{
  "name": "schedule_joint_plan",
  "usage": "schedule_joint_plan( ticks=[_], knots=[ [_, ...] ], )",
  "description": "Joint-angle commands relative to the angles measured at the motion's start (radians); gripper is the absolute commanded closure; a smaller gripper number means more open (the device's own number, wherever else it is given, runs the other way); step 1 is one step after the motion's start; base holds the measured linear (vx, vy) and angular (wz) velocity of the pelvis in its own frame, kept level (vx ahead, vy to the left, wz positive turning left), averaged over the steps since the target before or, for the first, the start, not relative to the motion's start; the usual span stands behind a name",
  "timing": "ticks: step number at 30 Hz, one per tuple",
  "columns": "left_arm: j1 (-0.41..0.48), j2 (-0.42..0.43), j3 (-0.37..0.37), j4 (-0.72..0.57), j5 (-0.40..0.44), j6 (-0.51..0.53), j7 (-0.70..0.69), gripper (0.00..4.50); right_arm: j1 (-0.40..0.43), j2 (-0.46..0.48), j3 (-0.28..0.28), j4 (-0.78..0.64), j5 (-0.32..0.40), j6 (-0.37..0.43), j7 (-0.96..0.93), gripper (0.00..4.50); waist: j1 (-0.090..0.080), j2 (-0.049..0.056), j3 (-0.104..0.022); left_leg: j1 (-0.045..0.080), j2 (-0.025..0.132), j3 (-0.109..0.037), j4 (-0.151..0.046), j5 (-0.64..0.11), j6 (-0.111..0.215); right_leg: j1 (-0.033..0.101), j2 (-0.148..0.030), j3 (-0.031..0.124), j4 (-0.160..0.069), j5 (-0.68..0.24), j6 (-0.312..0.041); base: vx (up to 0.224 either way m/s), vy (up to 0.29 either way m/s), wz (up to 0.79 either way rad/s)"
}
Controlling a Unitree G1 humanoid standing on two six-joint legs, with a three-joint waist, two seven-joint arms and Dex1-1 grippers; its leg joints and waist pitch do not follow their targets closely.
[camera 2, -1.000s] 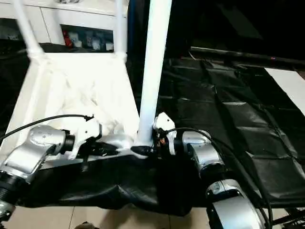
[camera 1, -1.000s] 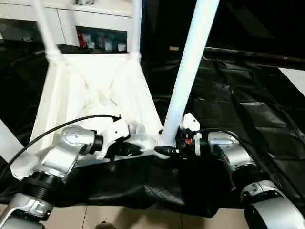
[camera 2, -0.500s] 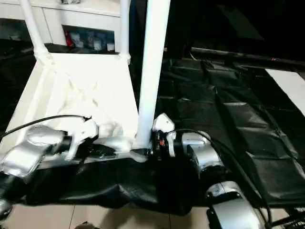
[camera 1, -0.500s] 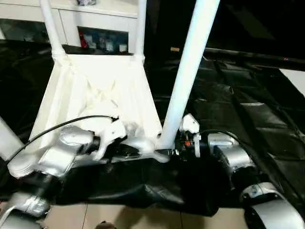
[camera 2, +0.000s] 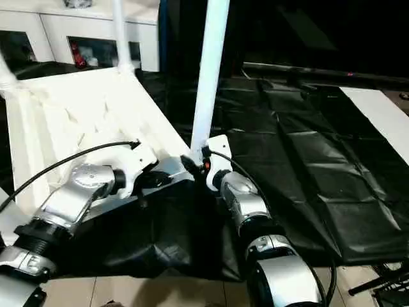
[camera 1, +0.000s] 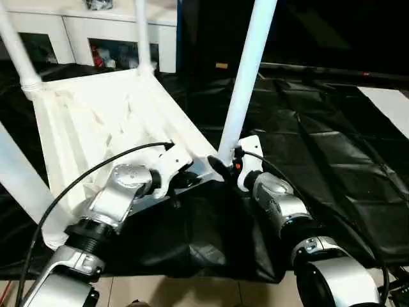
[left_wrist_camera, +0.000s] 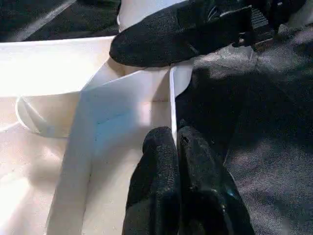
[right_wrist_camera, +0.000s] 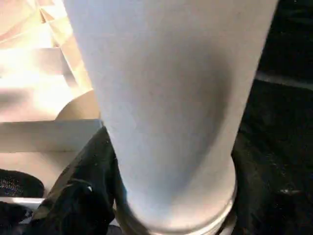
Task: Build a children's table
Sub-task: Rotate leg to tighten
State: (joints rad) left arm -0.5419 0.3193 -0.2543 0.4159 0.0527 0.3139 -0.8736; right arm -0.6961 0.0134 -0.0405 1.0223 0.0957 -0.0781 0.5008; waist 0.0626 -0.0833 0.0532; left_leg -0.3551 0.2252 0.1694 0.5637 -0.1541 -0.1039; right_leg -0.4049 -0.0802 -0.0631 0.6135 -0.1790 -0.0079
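A: Tabletop (camera 1: 96, 121) upside down on the black sheeting (camera 1: 332, 147), ribbed underside up, tilted. Legs standing in the far corner sockets; near-right leg (camera 1: 246, 77) upright at the near corner.

B: Left gripper (left_wrist_camera: 174, 147) pinched shut on the thin edge wall of the top, close by that corner. Right gripper (camera 1: 220, 167) partly spread around the foot of the near-right leg, one black finger (right_wrist_camera: 78, 196) pressed to its side.

A: Judged: seating that leg. Best done by keeping the rim clamped so the top could not slide, holding the leg square to its socket, turning it about its axis to screw it in. Risk of a jammed joint if leaned.

B: Agreed. Seating depth could not be told.

A: Writing, brands?

B: None legible. Small items on the cabinet (camera 1: 115, 38) shelf too small to read.
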Motion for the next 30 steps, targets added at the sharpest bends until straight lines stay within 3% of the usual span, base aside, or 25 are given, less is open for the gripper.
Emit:
schedule_joint_plan(
  ticks=[1,7,15,18,24,30],
  knots=[
    [-0.002,-0.048,-0.017,-0.038,-0.036,-0.024,0.007,4.50,0.011,0.045,0.032,0.003,0.029,0.018,0.102,1.06,0.004,0.018,-0.063,0.003,0.004,0.005,-0.065,-0.317,-0.014,0.037,-0.047,0.038,-0.076,-0.273,-0.171,0.000,0.000,0.00],
    [0.020,-0.011,-0.020,-0.055,-0.041,-0.068,-0.048,4.50,0.016,-0.028,0.069,-0.037,0.010,0.050,0.250,0.63,0.005,0.020,-0.062,0.003,0.005,0.007,-0.065,-0.303,-0.001,0.042,-0.048,0.038,-0.075,-0.258,-0.185,0.000,0.000,0.00],
    [0.053,0.055,-0.023,-0.101,-0.080,-0.089,-0.185,4.50,0.054,-0.150,0.115,-0.128,0.031,0.047,0.553,0.63,0.013,0.017,-0.062,0.003,0.009,0.009,-0.062,-0.289,0.017,0.042,-0.049,0.038,-0.074,-0.243,-0.202,0.000,0.000,0.00],
    [0.065,0.082,-0.022,-0.100,-0.091,-0.109,-0.236,4.50,0.072,-0.201,0.138,-0.178,0.044,0.078,0.683,0.96,0.027,0.013,-0.060,0.005,0.008,0.010,-0.062,-0.284,0.023,0.044,-0.048,0.038,-0.074,-0.246,-0.198,0.000,0.000,0.00],
    [0.080,0.121,-0.016,-0.118,-0.137,-0.115,-0.342,4.50,0.090,-0.232,0.171,-0.219,0.043,0.102,0.784,1.38,0.032,0.015,-0.060,0.005,0.009,0.011,-0.063,-0.286,0.014,0.043,-0.049,0.037,-0.073,-0.269,-0.195,0.000,0.000,0.00],
    [0.077,0.135,-0.006,-0.106,-0.135,-0.125,-0.356,4.50,0.105,-0.229,0.177,-0.246,0.043,0.117,0.787,1.79,0.033,0.016,-0.059,0.006,0.009,0.010,-0.065,-0.292,0.004,0.041,-0.049,0.038,-0.074,-0.279,-0.191,0.000,0.000,0.00]
  ],
)
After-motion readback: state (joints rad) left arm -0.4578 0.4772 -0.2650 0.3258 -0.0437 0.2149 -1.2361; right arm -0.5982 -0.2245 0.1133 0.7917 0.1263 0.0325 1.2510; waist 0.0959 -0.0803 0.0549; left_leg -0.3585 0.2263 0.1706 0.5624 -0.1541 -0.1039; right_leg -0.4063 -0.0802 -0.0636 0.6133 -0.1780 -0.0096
